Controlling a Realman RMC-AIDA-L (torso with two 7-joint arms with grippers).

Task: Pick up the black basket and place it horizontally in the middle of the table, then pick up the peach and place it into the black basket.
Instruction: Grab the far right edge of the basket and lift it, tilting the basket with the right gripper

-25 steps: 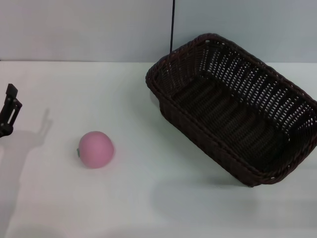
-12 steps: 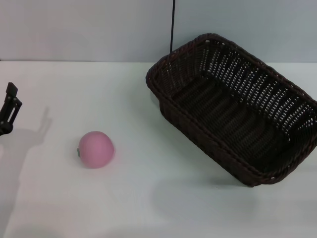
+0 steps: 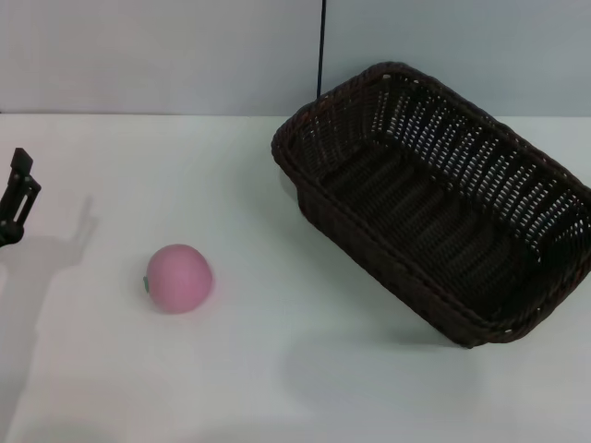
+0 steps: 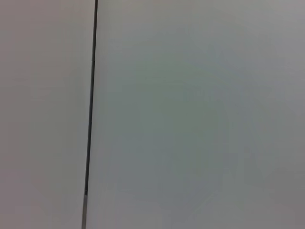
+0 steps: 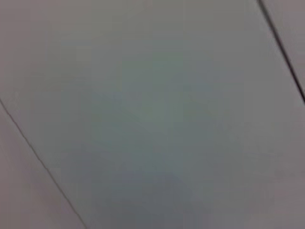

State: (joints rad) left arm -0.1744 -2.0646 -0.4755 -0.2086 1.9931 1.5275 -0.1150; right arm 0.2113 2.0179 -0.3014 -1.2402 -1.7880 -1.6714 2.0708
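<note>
While askew at right — black basket (image 3: 441, 208), peach (image 3: 179, 278) well apart.

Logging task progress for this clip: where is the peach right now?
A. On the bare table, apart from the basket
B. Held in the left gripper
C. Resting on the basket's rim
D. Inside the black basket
A: the peach sits on the white table, well apart from the black basket, with the left gripper away at the table's edge.

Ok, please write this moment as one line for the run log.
dark woven wicker basket: diagonal, table's right side, empty | pink round peach: on white table, left of basket | left gripper: far left edge | right gripper: unseen
</note>
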